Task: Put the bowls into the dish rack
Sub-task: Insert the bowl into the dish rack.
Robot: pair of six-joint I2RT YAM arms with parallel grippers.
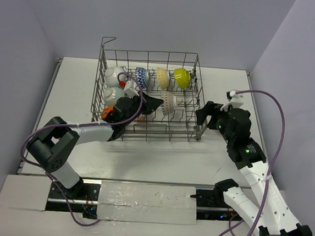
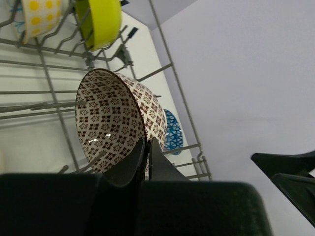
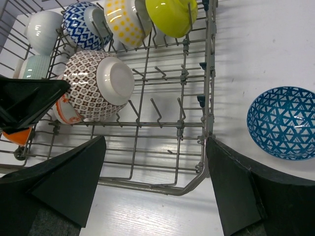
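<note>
The grey wire dish rack [image 1: 197, 72] holds several bowls on edge: white [image 1: 114, 76], dark-blue patterned [image 1: 142, 77], pale yellow [image 1: 162, 77], lime [image 1: 182, 77] and orange [image 1: 108, 112]. My left gripper [image 2: 146, 147] is inside the rack, shut on the rim of a brown-patterned bowl [image 2: 113, 123], which is tilted on its side among the tines [image 1: 167, 103]. A blue-white bowl [image 3: 283, 123] sits upright on the table just right of the rack. My right gripper [image 3: 155, 182] is open and empty above the rack's near right corner [image 1: 204, 122].
The rack's right wall [image 3: 210, 73] stands between the blue-white bowl and the tines. A row of bare tines [image 3: 157, 110] lies right of the brown-patterned bowl. The left gripper's black body [image 3: 27, 101] shows at the rack's left. Side walls close in the table.
</note>
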